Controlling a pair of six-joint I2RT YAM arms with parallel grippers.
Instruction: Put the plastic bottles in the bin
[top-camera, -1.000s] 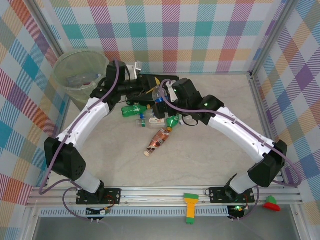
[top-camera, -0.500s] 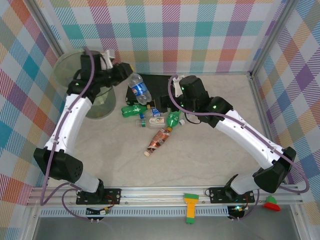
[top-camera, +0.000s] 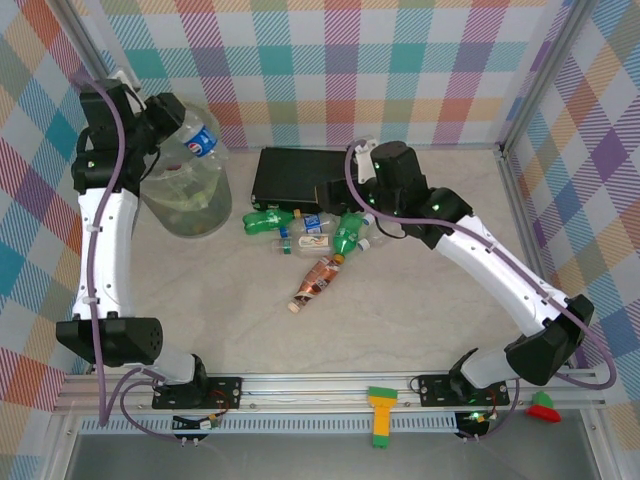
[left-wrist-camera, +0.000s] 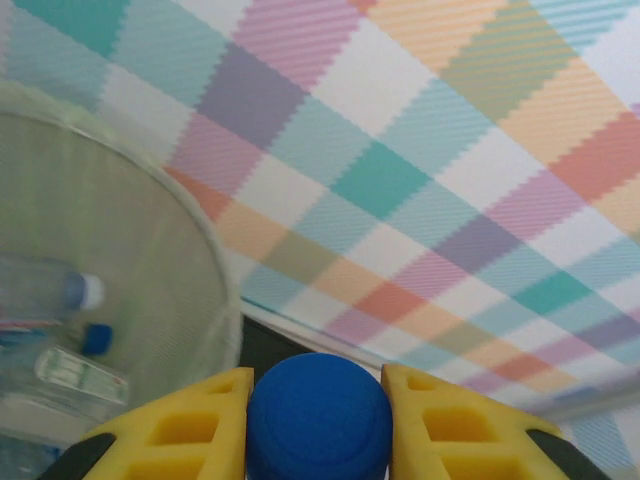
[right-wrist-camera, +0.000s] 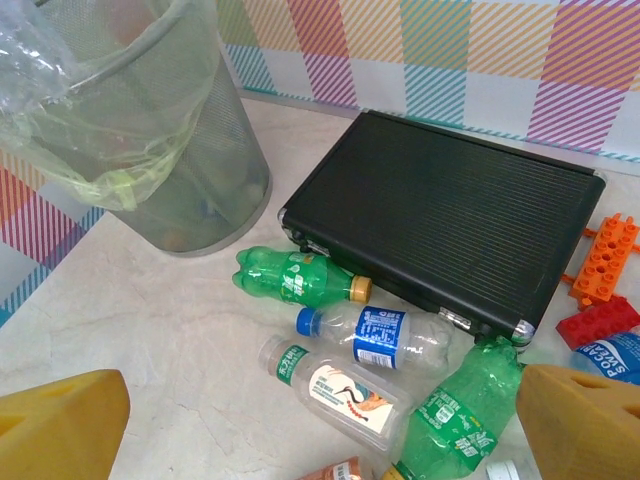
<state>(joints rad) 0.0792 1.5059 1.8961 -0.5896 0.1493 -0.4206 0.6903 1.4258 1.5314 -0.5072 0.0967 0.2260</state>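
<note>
1. Left arm: within the last second it has swung from the pile at table centre to the 10 o'clock corner. The left gripper (left-wrist-camera: 318, 385) is clamped narrow on the clear plastic bottle with a blue label and blue cap (top-camera: 198, 138). The left wrist view shows that cap pinched between the yellow fingers (left-wrist-camera: 190, 425).
2. Bottle position: held aloft at the 1 o'clock edge of the tall round wire-mesh bin with a clear plastic liner (top-camera: 205, 212). Whether it is fully over the mouth cannot be told.
3. Right arm: it has drawn back slightly. The right gripper (right-wrist-camera: 322, 395) hangs wide apart and empty over the pile.
4. Remaining: several loose plastic bottles (top-camera: 310, 240) lie near centre, at 6 o'clock of the flat black rectangular case (top-camera: 295, 172). Other bottles (left-wrist-camera: 75, 375) already lie inside the bin.
5. Meaning: transport is essentially complete. Release is judged next, once the bottle is centred.
</note>
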